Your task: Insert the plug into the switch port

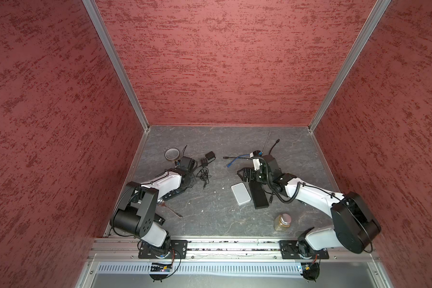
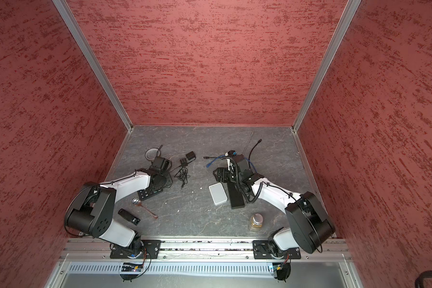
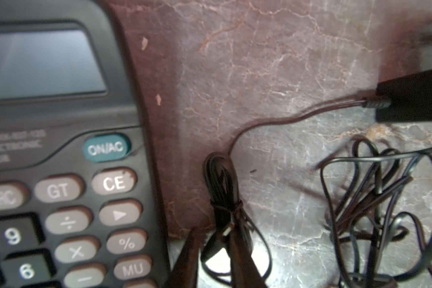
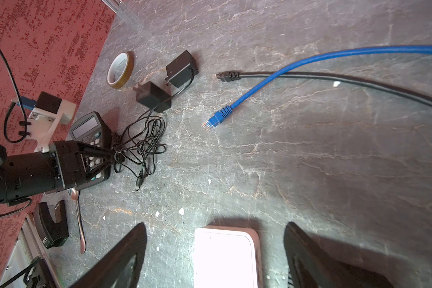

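Since the thin black cord (image 3: 223, 187) sprawls in loose loops over the tabletop (image 4: 309, 162), the left fingers (image 3: 240, 249) take it where a tie gathers it into one tight bundle, low in the middle of the left wrist view. They stand nearly together with that bundle pinched between them, just beside the calculator (image 3: 60, 174). To me that looks the sensible place to hold, as single strands would likely slip. The cord's round plug (image 4: 138, 186), which I judge to be the piece for the task, lies free on the tabletop below the tangle, left of centre in the right wrist view, with nothing holding it. The cord's other end runs up to a black adapter (image 4: 152, 97). The right fingers (image 4: 130, 249) are spread wide and hold nothing. They frame the white switch box (image 4: 227, 256) at the bottom edge of that view, probably ready to steady it. In a top view the white switch box (image 1: 240, 193) sits right of centre, well apart from the round plug. Its port I cannot see. A blue cable (image 4: 222, 115) with its own plug lies loose above the middle.
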